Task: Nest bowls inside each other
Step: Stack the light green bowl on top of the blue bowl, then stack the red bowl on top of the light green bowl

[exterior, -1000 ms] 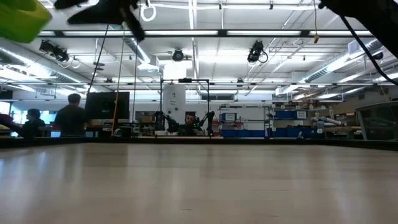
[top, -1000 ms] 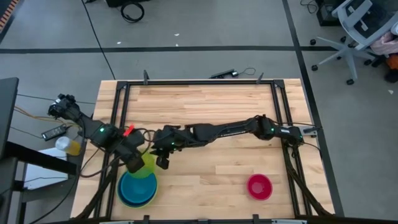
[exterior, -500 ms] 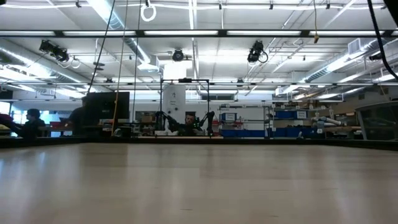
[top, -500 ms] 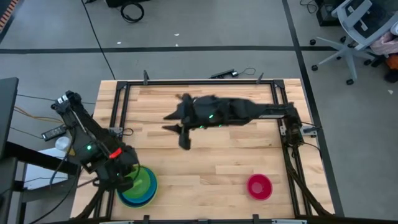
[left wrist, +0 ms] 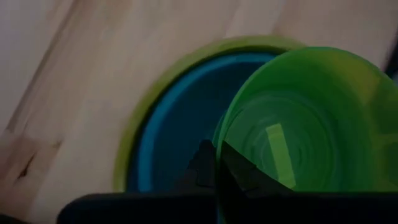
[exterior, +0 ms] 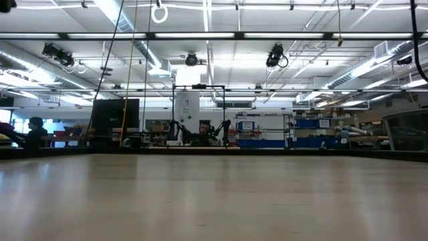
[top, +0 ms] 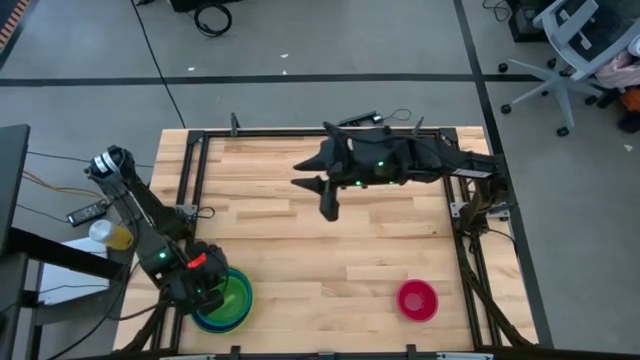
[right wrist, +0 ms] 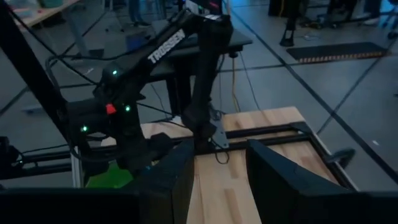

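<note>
My left gripper (top: 208,290) is shut on a small bright green bowl (top: 234,291) at the table's near left corner. It holds that bowl over a blue bowl (left wrist: 177,124), which sits inside a large yellow-green bowl (left wrist: 132,130). I cannot tell whether the green bowl touches the blue one. A red-magenta bowl (top: 417,300) rests on its base at the near right. My right gripper (top: 315,198) hangs open high over the far middle of the table, with nothing between its fingers (right wrist: 177,177). My left gripper pinches the green bowl's rim (left wrist: 219,146), one finger inside the bowl and one outside. The fingers come from above, pointing steeply down. The bowl sits tilted over the blue bowl, its mouth up.
Bare wooden tabletop (top: 330,260) lies between the bowl stack and the red-magenta bowl. A black frame (top: 190,180) runs along the table's left, far and right edges. The low view looks across the bare tabletop (exterior: 214,201), with people in the room far behind it.
My left gripper has carried the green bowl down and toward the near left corner, from above the table onto the blue bowl stack. My right gripper has drawn away from the green bowl, rising and moving toward the far right.
</note>
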Tool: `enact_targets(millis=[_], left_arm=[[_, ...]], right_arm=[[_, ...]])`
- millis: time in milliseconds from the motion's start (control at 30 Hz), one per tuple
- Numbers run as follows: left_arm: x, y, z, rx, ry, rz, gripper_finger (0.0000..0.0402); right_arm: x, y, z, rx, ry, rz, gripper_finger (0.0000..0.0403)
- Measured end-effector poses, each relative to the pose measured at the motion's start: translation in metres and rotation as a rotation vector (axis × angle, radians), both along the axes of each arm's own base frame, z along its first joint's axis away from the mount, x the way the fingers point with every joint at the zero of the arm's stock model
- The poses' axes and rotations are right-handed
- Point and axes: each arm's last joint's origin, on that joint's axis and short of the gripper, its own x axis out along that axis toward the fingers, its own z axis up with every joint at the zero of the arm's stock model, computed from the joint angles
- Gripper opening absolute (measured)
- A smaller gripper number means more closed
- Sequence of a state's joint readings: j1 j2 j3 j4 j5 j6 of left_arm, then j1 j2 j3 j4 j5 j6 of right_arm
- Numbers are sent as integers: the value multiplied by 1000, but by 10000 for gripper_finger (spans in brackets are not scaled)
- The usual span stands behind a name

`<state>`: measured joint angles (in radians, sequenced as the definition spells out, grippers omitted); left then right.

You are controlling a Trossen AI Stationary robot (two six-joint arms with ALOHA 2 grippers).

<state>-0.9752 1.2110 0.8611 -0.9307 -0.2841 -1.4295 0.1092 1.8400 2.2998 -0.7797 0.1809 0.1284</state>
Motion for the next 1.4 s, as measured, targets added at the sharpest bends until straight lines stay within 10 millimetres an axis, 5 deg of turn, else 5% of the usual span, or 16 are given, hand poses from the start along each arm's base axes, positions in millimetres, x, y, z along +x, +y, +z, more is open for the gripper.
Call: enact_targets(millis=[300, 633, 867, 1133, 1400], left_arm=[[-5, 7, -19, 50, 50, 3, 0], [-12, 5, -24, 57, 66, -41, 8], [-16, 3, -24, 60, 70, -47, 99], [-7, 8, -18, 3, 118, 6, 230], [-2, 8, 9, -14, 132, 32, 255]], right_arm=[[-36, 4, -2, 20, -32, -21, 150], [-84, 6, -40, 108, -284, 3, 150], [-104, 5, -57, 184, -357, 60, 150], [-100, 9, -71, 119, -295, 179, 150], [-99, 7, -73, 121, -280, 161, 150]])
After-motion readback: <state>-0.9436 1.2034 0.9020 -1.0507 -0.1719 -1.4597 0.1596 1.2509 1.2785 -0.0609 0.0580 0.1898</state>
